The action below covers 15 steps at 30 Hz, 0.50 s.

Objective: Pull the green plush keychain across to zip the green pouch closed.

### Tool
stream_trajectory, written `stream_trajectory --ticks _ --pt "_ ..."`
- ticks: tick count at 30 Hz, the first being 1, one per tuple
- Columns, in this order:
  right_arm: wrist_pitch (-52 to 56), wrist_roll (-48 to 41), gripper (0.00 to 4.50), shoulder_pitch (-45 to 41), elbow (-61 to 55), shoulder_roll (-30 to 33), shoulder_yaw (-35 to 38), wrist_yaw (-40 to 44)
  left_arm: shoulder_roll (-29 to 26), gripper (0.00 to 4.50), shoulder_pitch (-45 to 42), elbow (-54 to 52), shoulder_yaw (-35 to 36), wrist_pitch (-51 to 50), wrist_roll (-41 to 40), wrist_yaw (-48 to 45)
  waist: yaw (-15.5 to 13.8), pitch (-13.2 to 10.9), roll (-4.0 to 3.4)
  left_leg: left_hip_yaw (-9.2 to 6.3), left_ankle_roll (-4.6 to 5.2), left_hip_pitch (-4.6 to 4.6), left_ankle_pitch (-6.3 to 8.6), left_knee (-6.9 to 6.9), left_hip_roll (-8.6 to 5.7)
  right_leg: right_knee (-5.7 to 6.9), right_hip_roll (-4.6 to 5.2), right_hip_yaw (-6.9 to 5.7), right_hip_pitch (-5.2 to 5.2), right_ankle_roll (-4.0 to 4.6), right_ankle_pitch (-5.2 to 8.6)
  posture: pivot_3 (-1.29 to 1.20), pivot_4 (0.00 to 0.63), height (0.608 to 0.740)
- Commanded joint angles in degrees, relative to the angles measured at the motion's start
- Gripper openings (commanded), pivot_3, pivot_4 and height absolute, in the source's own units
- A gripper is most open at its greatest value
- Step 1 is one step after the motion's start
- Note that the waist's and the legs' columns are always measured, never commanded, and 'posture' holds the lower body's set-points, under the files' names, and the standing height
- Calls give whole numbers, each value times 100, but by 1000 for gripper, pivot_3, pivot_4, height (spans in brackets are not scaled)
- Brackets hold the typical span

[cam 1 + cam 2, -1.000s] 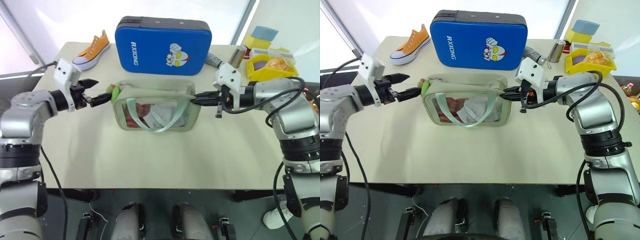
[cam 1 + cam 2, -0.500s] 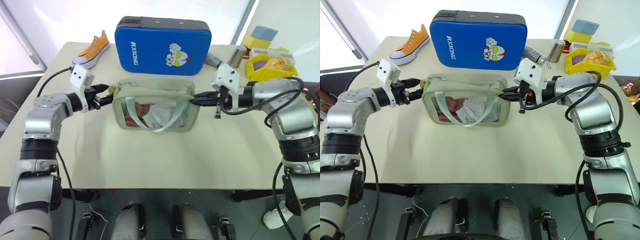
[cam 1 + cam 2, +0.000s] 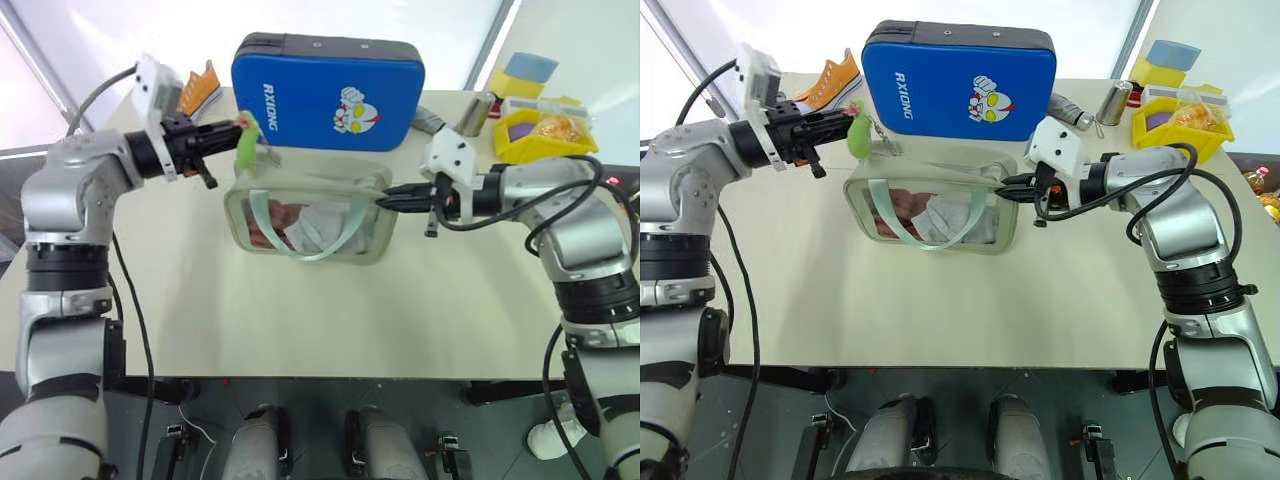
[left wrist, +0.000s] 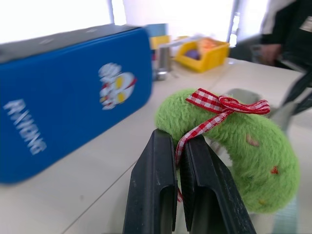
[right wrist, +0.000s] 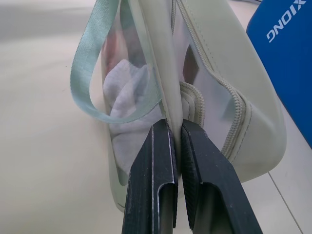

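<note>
We see the green pouch (image 3: 310, 215) lying on the table (image 3: 300, 310), long axis running L–R across the view, clear window and mint loop handle (image 3: 300, 225) facing the camera, zip edge toward the far side. The blue case (image 3: 328, 92) stands just behind it.

L claw (image 3: 232, 131): closed on the green plush keychain (image 3: 245, 143). In the L wrist view the fingers (image 4: 153, 190) pinch the red-checked ribbon (image 4: 214, 109) tied around the plush. The keychain hangs long axis roughly vertical, above the pouch's L end and in front of the blue case's lower L corner. We cannot tell from these views whether the plush touches the pouch.

R claw (image 3: 380, 202): closed on the pouch's R end. In the R wrist view the fingers (image 5: 156, 175) clamp a thin edge of the pouch wall beside the zip end.

Changes vs. 1 s ago:
- L claw was open, tips near the pouch's L end, keychain lying at that corner. It has since closed on the keychain.
- L arm has risen and swung inward toward the case; the keychain went up with it and now hangs clear of the pouch's top corner.
- R claw and its grip: unchanged.
- Pouch's L end sits slightly turned; the R end has stayed put.

Orange sneaker (image 3: 200, 88) sits at the table's far L, behind the L arm; yellow bin (image 3: 535, 135) at the far R.
</note>
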<state>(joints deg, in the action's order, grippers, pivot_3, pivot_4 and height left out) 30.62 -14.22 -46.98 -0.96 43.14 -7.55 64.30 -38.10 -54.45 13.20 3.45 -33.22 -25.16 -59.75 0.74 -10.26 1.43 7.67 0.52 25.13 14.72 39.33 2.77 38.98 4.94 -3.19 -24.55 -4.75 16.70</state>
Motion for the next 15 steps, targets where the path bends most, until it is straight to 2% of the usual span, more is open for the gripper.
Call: stream_trajectory --ticks 1,5,6,8,15 --pt "-81 -10 0 -26 -192 -47 75 -98 159 67 -219 -228 -455 335 314 -101 -4 0 0 0 0 0 0 0 0 0 0 0 1 0 0 0 150 740" --pt "-67 -18 0 -17 -242 -60 71 -153 348 67 -328 83 -677 763 701 86 17 0 0 2 0 1 0 0 -1 -2 0 2 -1 0 0 0 150 740" --pt "-73 -18 0 -14 -245 -58 81 -165 430 373 -429 249 -599 798 709 210 7 0 0 1 0 0 0 0 -1 -1 -1 2 -1 0 0 0 150 740" --pt "-86 -13 0 -2 -242 -52 100 -198 470 1046 -541 414 -525 898 734 243 11 0 0 0 0 0 0 0 1 0 -4 1 -1 0 0 0 150 740" --pt "-141 -18 0 70 -242 -30 120 -237 -214 4380 -604 109 -467 744 746 -206 24 0 0 1 0 0 0 -1 2 -2 -3 2 -3 0 0 0 150 740"
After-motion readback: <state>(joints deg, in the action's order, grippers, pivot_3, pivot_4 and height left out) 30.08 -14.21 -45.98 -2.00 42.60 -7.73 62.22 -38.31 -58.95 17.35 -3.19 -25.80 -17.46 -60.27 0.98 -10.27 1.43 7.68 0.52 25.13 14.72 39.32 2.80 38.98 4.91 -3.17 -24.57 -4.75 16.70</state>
